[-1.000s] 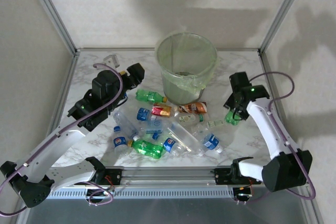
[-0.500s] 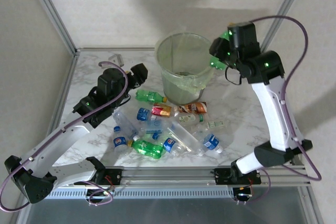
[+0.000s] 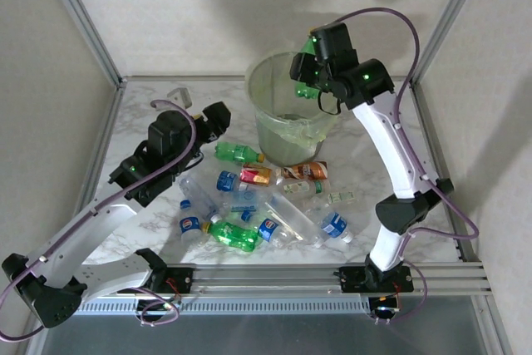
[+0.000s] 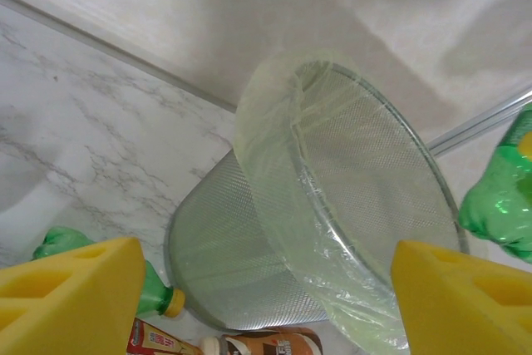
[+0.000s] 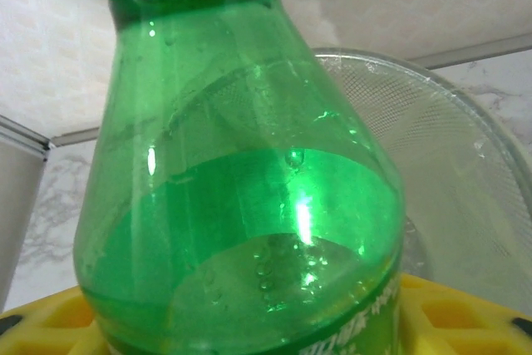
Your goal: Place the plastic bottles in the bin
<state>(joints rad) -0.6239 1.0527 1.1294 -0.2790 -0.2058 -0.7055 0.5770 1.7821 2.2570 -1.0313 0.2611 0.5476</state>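
The bin (image 3: pixel 264 126) stands at the back middle of the table, lined with a thin bag. My right gripper (image 3: pixel 309 68) hangs above the bin's right rim, shut on a green bottle (image 3: pixel 304 89). In the right wrist view this green bottle (image 5: pixel 241 189) stands between the yellow pads (image 5: pixel 465 313), with the bin rim (image 5: pixel 465 147) behind it. Several plastic bottles (image 3: pixel 249 201), clear, green and red-labelled, lie in a pile in front of the bin. My left gripper (image 3: pixel 218 122) is open and empty, left of the bin (image 4: pixel 249 239) and above a green bottle (image 4: pixel 162 297).
A small pale object (image 3: pixel 177 94) lies at the back left of the marble table (image 3: pixel 141 122). Metal frame posts (image 3: pixel 83 18) rise at both back corners. The rail (image 3: pixel 266 276) with the arm bases runs along the near edge.
My right arm has swung up from the table's right side, carrying the green bottle to above the bin's rim. The left gripper has stayed almost in place.
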